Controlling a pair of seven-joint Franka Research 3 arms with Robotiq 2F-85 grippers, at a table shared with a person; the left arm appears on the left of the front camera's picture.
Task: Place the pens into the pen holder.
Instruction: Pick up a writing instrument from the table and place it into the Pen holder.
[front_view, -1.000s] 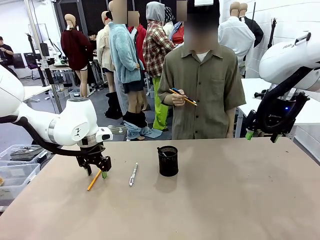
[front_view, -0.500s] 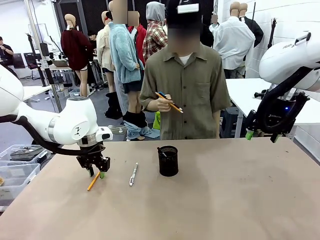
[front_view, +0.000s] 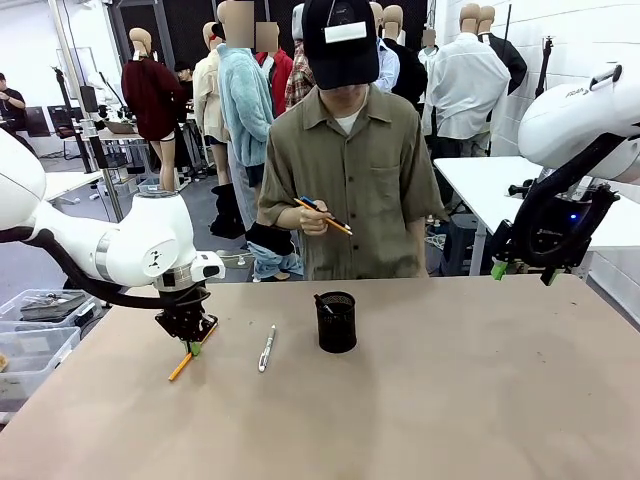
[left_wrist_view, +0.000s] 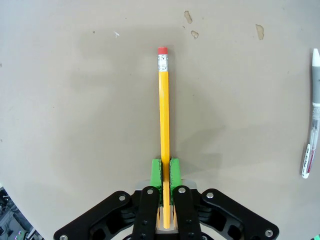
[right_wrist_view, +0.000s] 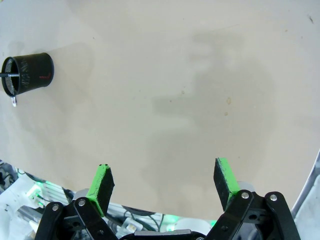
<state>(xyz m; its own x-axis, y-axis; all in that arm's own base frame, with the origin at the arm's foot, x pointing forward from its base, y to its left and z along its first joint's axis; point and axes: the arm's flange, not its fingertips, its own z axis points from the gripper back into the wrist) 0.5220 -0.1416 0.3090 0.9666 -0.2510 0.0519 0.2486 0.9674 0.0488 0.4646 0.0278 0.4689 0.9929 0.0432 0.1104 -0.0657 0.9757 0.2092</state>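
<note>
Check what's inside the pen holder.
The pen holder holds one dark slim stick leaning against its rim; its lower part and the cup's bottom are hidden behind the mesh.

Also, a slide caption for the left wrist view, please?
Left gripper closed on the yellow pencil; white pen lies on the table.

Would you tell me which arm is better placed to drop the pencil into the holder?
Left: the left gripper is shut on the yellow pencil; the right gripper hangs open, far from it.
</note>
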